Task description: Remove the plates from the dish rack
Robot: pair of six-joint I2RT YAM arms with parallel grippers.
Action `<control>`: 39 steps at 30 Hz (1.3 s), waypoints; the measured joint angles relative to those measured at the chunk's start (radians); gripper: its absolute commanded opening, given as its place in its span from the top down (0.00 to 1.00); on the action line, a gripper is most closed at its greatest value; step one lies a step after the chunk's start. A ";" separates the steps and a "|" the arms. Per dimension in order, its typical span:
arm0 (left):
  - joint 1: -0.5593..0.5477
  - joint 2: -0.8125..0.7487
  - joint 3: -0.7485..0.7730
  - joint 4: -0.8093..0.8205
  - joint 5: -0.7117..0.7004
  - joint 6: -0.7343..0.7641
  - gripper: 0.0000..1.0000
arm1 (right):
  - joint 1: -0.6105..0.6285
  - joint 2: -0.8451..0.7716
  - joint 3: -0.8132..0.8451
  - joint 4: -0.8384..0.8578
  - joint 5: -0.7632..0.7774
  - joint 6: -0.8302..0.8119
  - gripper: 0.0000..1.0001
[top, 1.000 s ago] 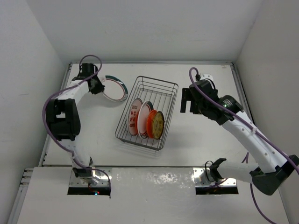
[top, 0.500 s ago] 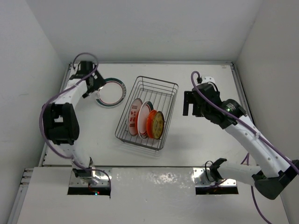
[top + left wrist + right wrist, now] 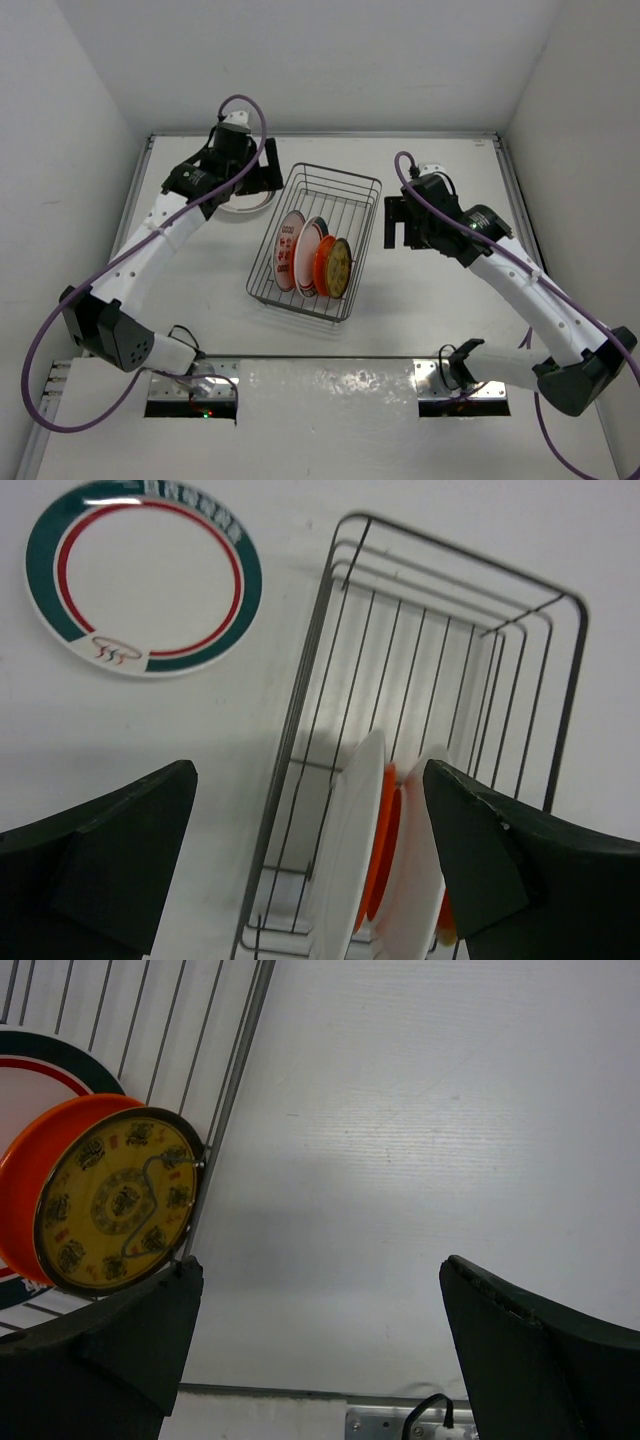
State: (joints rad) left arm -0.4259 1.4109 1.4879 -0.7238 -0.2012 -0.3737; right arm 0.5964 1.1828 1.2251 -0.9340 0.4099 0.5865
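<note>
1. What changed: the left tool [image 3: 309, 770] has let go of the teal-and-red-rimmed plate [image 3: 143, 575]. A second ago the plate was tilted in that tool. Now it lies flat on the bench [image 3: 430, 300], at about 10 o'clock from the dish rack [image 3: 340, 173], near the wire rim but not touching it.
2. Left tool: the fingers are spread with nothing between them. The arm has swung away from the delivered plate and now hangs over the rack's 11 o'clock corner. Its wrist camera looks down on the rim and the standing plates.
3. Right tool [image 3: 320, 1260]: it is spread and empty, just outside the rack at 3 o'clock. It has shifted only slightly in the last second.
4. Still in the rack: four plates stand upright and close together toward the 6 o'clock end. From 9 o'clock to 3 o'clock they are:
   - the white plate with red pattern [image 3: 288, 250]
   - a second teal-rimmed white plate [image 3: 312, 240]
   - the orange plate [image 3: 325, 265]
   - the tan-yellow plate [image 3: 115, 1200]
5. Meaning for the task: we judge one plate unloaded and four outstanding. The left arm appears to be returning for its next pick. The red-patterned plate is the nearest to it. The plates stand close together, so finger entry between them will call for care.
</note>
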 measured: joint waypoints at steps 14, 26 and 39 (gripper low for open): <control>-0.051 0.000 -0.088 -0.150 0.136 0.095 0.28 | -0.005 0.030 0.000 0.019 -0.053 0.008 0.01; -0.114 0.045 -0.116 -0.203 0.125 0.141 0.64 | -0.005 0.031 -0.009 0.043 -0.091 0.051 0.01; -0.163 0.108 -0.058 -0.286 0.043 0.141 0.95 | -0.005 0.028 -0.054 0.044 -0.097 0.104 0.01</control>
State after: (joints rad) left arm -0.5884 1.5188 1.4300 -1.0103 -0.1585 -0.2325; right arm 0.5911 1.2106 1.1709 -0.8902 0.3130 0.6907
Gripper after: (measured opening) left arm 0.127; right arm 0.986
